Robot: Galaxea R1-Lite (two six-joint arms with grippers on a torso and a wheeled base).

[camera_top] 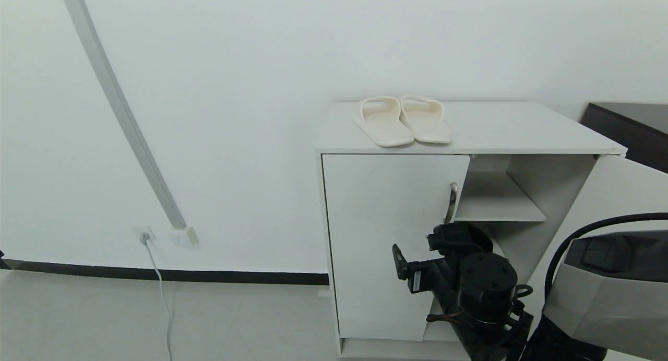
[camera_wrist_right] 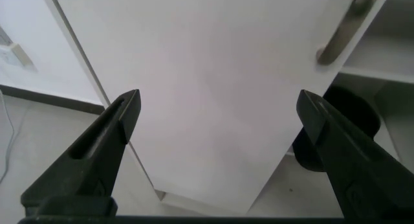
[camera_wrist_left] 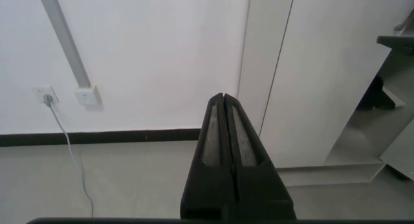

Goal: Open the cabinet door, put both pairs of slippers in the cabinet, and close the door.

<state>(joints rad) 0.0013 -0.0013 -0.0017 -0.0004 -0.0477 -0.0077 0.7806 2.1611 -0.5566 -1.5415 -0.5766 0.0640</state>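
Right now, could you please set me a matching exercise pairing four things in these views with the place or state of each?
Things:
1. slippers
2. left cabinet door
3. left claw
4. right claw

Places or states:
A. spread wide open
B. lying on the cabinet top
C. clamped together, holding nothing
D. closed over its half of the cabinet

Pairs: 1-B, 2-D, 3-C, 4-A.
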